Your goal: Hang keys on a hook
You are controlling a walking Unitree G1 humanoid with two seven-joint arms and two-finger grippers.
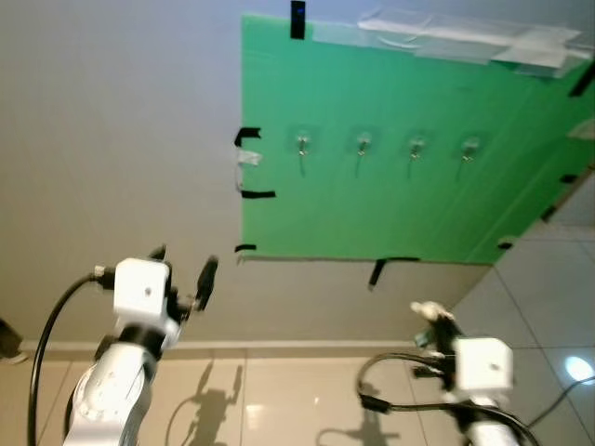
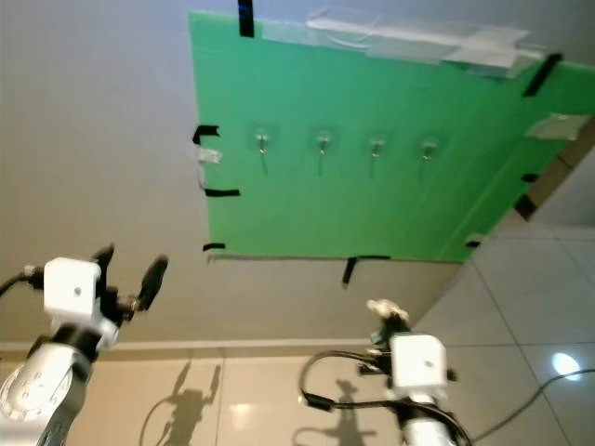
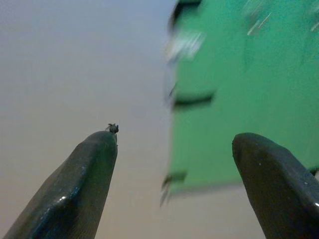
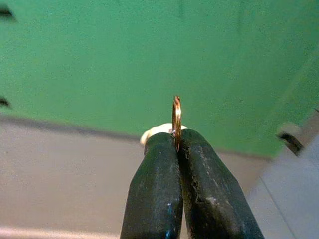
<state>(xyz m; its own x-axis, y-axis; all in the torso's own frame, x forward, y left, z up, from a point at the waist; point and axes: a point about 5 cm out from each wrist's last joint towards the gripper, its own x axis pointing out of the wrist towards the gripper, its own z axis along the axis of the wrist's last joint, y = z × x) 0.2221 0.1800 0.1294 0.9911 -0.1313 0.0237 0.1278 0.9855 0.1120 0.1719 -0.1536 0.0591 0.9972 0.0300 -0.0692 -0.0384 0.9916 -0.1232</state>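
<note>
The right hand [image 4: 177, 144] pinches the key ring [image 4: 176, 117] edge-on, low before the green board [image 1: 390, 204] with its four hooks [image 1: 302, 145], while the left hand [image 1: 183, 269] gapes wide.

Grey wall [image 1: 121, 139], glossy tiled floor [image 1: 279, 400]

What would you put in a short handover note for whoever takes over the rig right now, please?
Right gripper: shut on the key ring, held low, below the green board.
Left gripper: open, holding nothing, raised toward the wall left of the board.
Four hooks sit in a row on the board, all bare.
Done: keys are in hand.
Left: raise the right gripper to a hook, slip the ring over it, release.
</note>
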